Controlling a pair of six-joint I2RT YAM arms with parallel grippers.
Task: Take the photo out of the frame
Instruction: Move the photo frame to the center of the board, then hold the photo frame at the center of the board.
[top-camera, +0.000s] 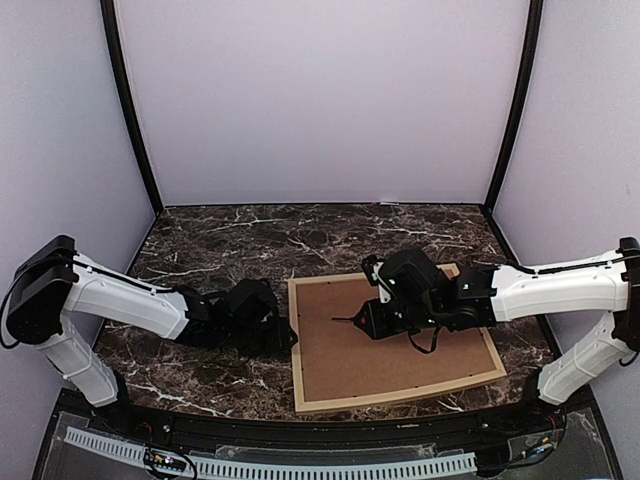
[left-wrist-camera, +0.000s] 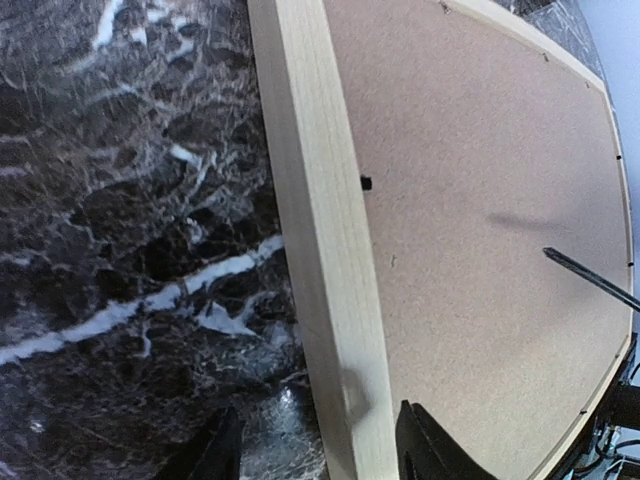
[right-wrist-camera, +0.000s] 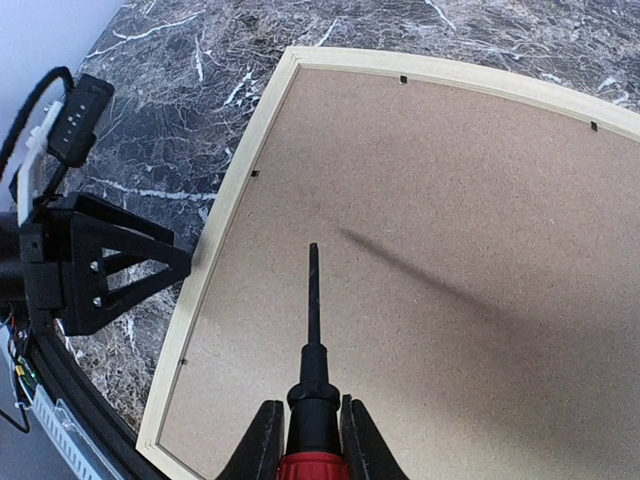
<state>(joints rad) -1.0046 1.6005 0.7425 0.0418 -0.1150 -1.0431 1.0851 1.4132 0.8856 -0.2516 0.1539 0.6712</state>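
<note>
The frame (left-wrist-camera: 315, 230) is lying flat on the tabletop (top-camera: 220, 240), its brown backing board (top-camera: 400, 335) facing up. The left claw (left-wrist-camera: 318, 440) is standing wide astride the frame's left rail. The right claw (right-wrist-camera: 310, 420) is clamping a screwdriver (right-wrist-camera: 312, 330), its tip pointing over the board.

Three cameras, one frame (top-camera: 296, 345) shared.
Overhead, from six o'clock, one looks down on the whole tabletop (top-camera: 200, 240); the left wrist's sits close, facing three o'clock over the frame's nine o'clock rail; the right wrist's faces nine o'clock across the backing board (right-wrist-camera: 450, 250).
</note>
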